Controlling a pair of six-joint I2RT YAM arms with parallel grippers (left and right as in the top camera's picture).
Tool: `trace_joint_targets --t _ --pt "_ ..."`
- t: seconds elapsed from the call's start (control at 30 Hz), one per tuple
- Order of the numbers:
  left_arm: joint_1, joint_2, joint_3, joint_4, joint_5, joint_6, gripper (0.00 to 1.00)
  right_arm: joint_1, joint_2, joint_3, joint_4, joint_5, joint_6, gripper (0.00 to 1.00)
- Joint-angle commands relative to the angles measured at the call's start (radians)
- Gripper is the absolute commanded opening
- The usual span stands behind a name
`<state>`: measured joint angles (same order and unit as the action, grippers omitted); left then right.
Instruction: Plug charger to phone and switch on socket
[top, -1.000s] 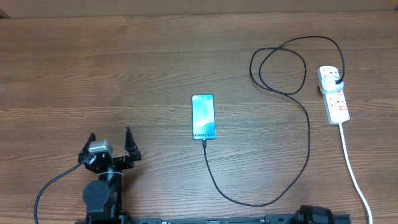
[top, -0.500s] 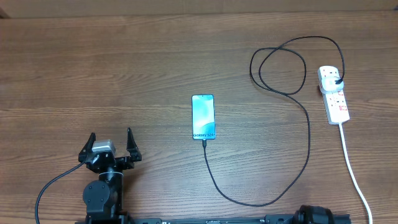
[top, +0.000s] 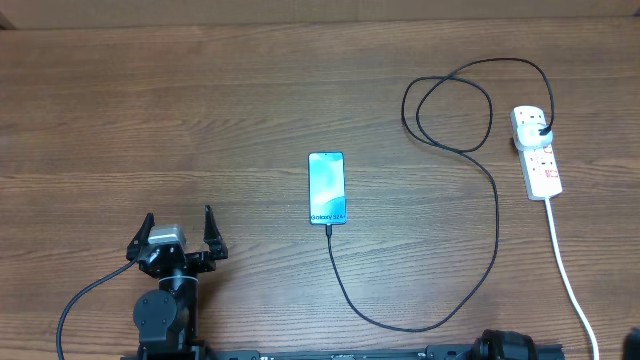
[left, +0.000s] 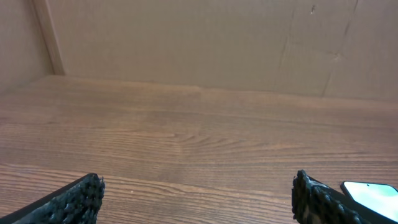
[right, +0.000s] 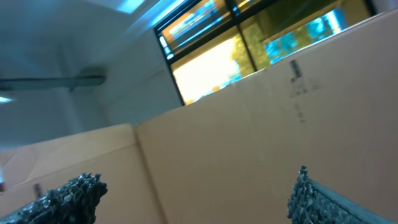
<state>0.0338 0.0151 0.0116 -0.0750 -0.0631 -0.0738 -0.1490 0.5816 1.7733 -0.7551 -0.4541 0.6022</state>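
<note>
**Left gripper (top: 178, 216) and right gripper (right: 193, 190) spread wide, both empty**

The left gripper sits low at the near-left edge of the brown wood-grain table (top: 200, 100), its two black ridged fingers (left: 84, 196) far apart with nothing between them and nothing touching them. In its wrist view only the tips show, cut off by the bottom edge.

The right gripper's fingers are likewise apart and hold nothing. Its camera tilts upward at a tan cardboard wall (right: 261, 137) and bright windows, so the table is out of its sight. The overhead view does not clearly show this gripper.

Out from the left gripper, well apart to its right, lies the phone (top: 327, 188), a slim rectangular handset with a light blue-teal screen, flat at the table's middle. The charger (top: 497, 230), a long thin black cable, meets the phone's near end, sweeps right, loops, and ends in a white adapter seated near the far end of the socket (top: 540, 160), a white elongated power strip at far right. Its thick white cord (top: 565, 270) runs toward the near edge. The red switches are too small to read.
</note>
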Motion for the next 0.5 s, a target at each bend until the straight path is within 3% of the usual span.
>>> trace_joint_targets --t 0.0,0.07,0.33,0.47 --pt "0.005 -0.011 -0.007 0.003 0.008 0.018 1.00 0.004 -0.009 -0.013 -0.037 0.088 0.000 1.00" --pt "0.005 -0.011 -0.007 0.003 0.008 0.018 1.00 0.004 -0.009 -0.021 -0.100 0.087 0.000 1.00" --pt "0.005 -0.011 -0.007 0.003 0.008 0.018 1.00 0.004 -0.008 -0.023 -0.660 0.123 0.001 1.00" --pt "0.005 -0.011 -0.007 0.003 0.008 0.018 0.99 0.004 -0.009 -0.034 -0.785 0.209 0.000 1.00"
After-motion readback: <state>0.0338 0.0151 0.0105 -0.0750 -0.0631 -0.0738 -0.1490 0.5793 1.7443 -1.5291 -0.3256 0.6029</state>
